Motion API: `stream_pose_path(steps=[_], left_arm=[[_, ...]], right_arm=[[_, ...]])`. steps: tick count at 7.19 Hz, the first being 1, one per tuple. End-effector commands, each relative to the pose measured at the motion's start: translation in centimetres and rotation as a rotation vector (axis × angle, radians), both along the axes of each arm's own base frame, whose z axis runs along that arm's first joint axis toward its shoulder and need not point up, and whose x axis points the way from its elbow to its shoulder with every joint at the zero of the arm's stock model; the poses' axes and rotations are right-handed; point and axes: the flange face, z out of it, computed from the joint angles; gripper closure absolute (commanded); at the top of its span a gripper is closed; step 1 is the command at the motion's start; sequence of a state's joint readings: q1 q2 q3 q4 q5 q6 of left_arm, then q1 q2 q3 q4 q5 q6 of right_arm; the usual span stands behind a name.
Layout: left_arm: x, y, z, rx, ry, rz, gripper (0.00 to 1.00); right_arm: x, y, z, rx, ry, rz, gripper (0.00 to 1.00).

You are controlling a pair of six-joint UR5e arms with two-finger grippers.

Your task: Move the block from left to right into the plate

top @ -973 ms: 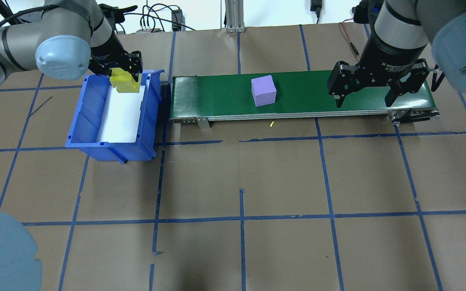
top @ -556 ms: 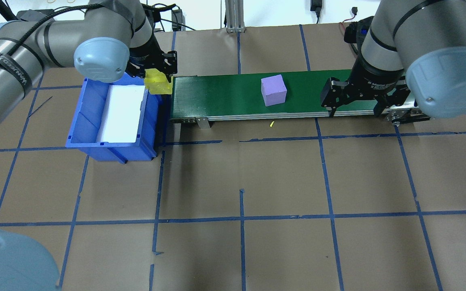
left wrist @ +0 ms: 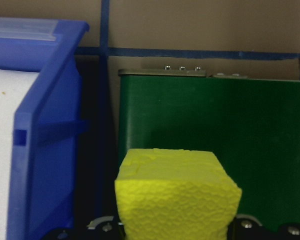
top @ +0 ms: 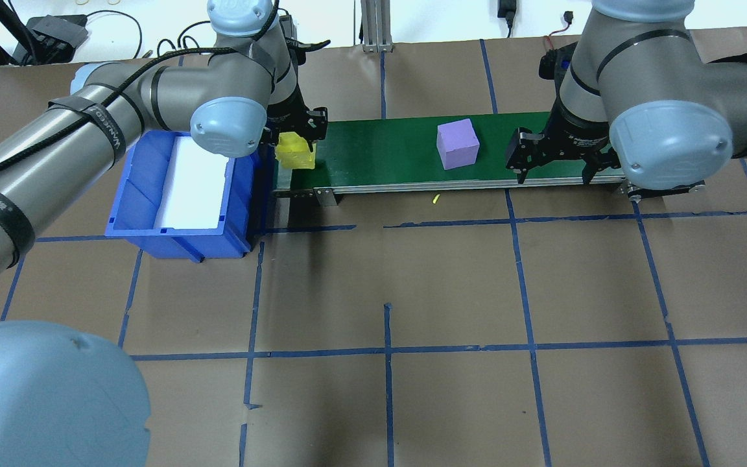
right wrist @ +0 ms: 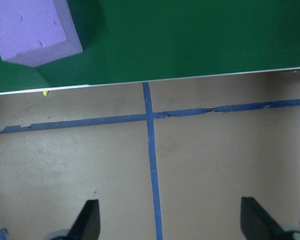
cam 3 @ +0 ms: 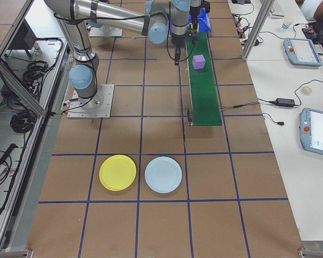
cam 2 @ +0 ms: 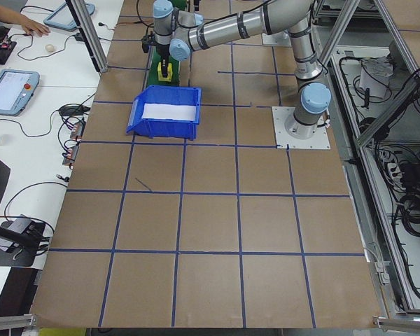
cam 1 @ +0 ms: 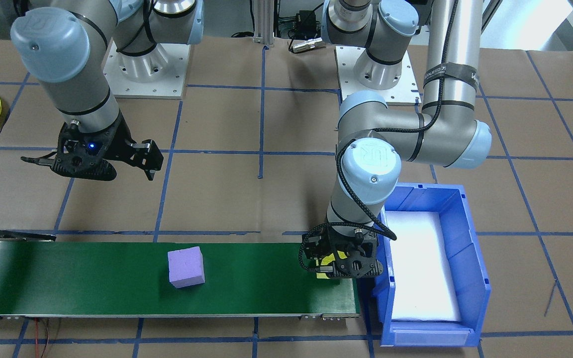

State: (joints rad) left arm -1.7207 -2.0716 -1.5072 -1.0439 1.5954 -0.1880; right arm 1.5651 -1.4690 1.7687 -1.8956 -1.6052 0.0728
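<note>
My left gripper (top: pixel 297 139) is clamped on the yellow block (top: pixel 295 152), holding it over the end of the green belt (top: pixel 373 152) just beside the blue bin (top: pixel 137 194). My right gripper (top: pixel 554 161) hangs with its fingers spread wide and nothing between them, near the belt's other end, with the purple block (top: pixel 458 143) lying on the belt just beside it. I see the yellow plate (cam 3: pixel 117 172) on the table well apart from the belt, beside a pale blue plate (cam 3: pixel 163 174).

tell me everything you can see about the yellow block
The yellow block is a rough-textured, foam-looking cube, bright yellow. The left gripper is shut on it and holds it over the green conveyor belt at the end beside the blue bin. Whether it touches the belt cannot be told.
</note>
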Motion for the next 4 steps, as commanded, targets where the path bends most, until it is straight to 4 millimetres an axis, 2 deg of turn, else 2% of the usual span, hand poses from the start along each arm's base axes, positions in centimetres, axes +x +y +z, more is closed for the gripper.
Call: stream_pose_path(steps=[1, 2, 3, 4], left_arm=[[-0.4, -0.2, -1.8, -0.006, 0.003, -0.014, 0.46], [-0.5, -0.9, -2.4, -0.048, 0.006, -0.035, 0.32], [-0.5, -1.0, -2.4, -0.070, 0.007, -0.050, 0.06], [-0.5, -0.5, -1.8, -0.073, 0.005, -0.055, 0.00]], right_arm=[[-2.1, -2.3, -1.4, -0.042, -0.008, -0.027, 0.00], [-5.1, -3.4, -1.3, -0.048, -0.015, -0.040, 0.00], [-8.1, -5.0, -1.0, -0.078, -0.049, 0.043, 0.01], [-13.0, -6.7, -1.0, -0.104, -0.105, 0.045, 0.01]])
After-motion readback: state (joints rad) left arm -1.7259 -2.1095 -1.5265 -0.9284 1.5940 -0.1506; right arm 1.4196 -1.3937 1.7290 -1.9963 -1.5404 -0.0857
